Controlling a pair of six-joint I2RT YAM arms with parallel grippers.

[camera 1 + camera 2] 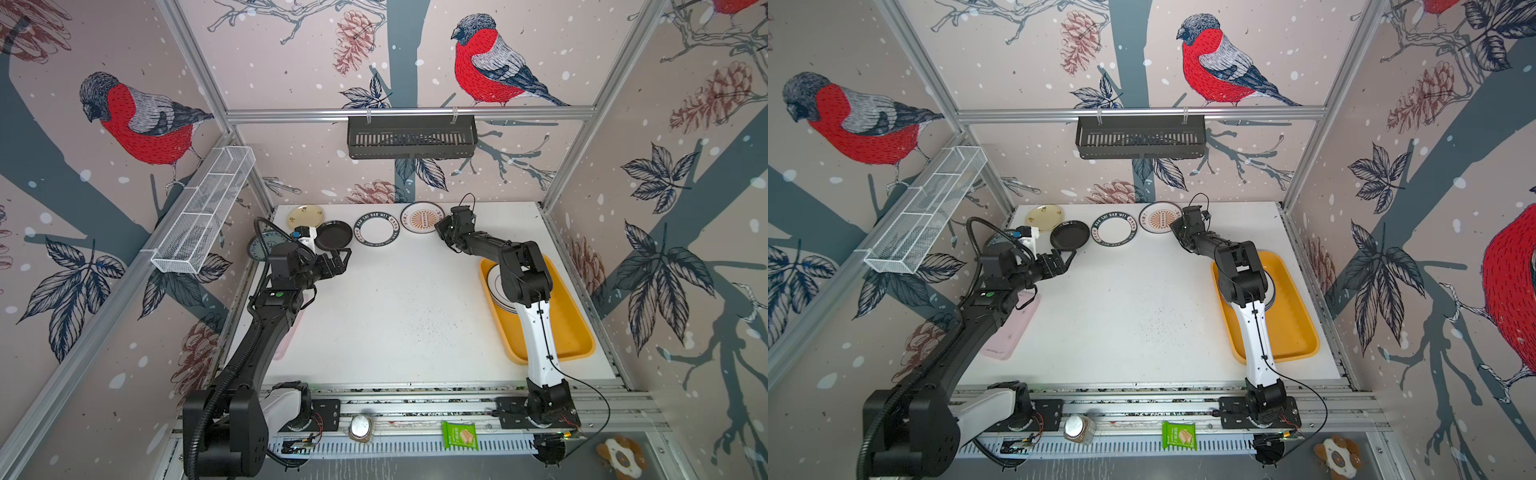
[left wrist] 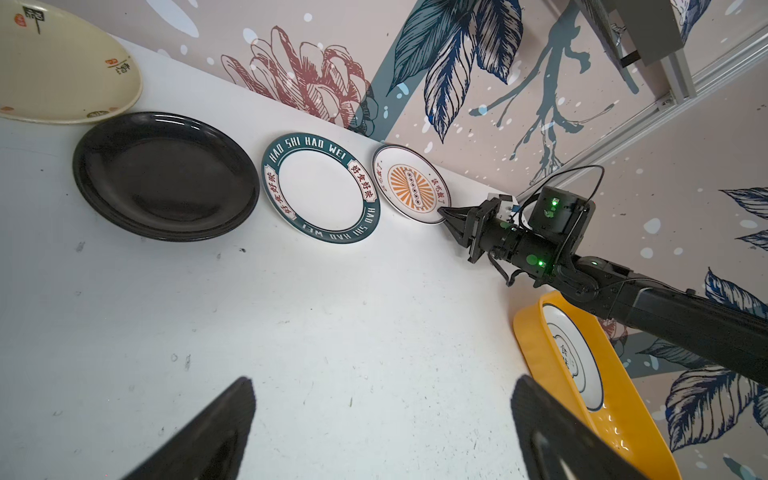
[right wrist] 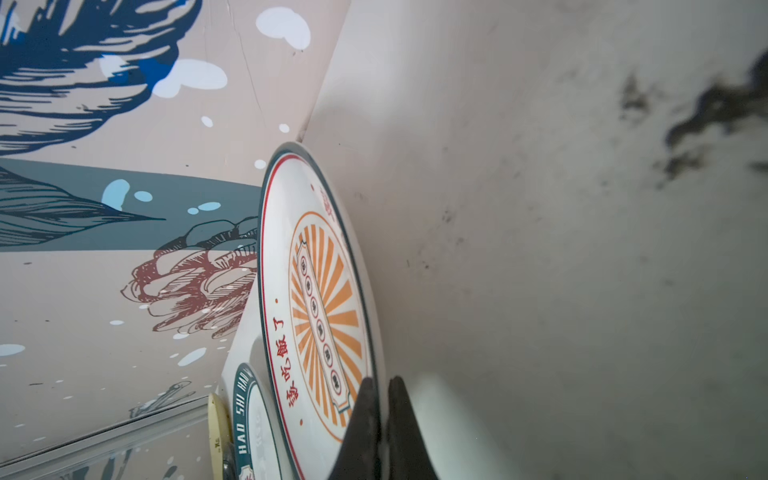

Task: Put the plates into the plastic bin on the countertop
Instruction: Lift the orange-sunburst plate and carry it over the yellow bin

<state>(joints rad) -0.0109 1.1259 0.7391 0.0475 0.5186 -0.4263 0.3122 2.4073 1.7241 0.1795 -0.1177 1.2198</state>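
My right gripper [image 1: 440,227] [image 1: 1173,226] [image 2: 442,214] [image 3: 380,386] is shut on the rim of the white plate with the orange sunburst [image 1: 422,218] [image 1: 1158,218] [image 2: 409,183] [image 3: 320,291] at the back of the countertop [image 1: 395,311]. Left of it lie the green-lettered plate [image 1: 377,230] [image 2: 322,187], the black plate [image 1: 333,235] [image 2: 166,174], the cream-yellow plate [image 1: 305,216] and a blue-grey plate [image 1: 262,245], partly hidden by the left arm. My left gripper [image 1: 347,255] [image 2: 382,382] is open, near the black plate. The mustard plastic bin [image 1: 573,332] [image 2: 623,415] holds stacked plates [image 1: 494,286].
A pink tray [image 1: 1013,332] lies under the left arm. A black slotted basket [image 1: 411,137] hangs on the back wall and a white wire basket [image 1: 203,208] on the left wall. A jar [image 1: 360,428] and a green packet [image 1: 459,434] sit on the front rail.
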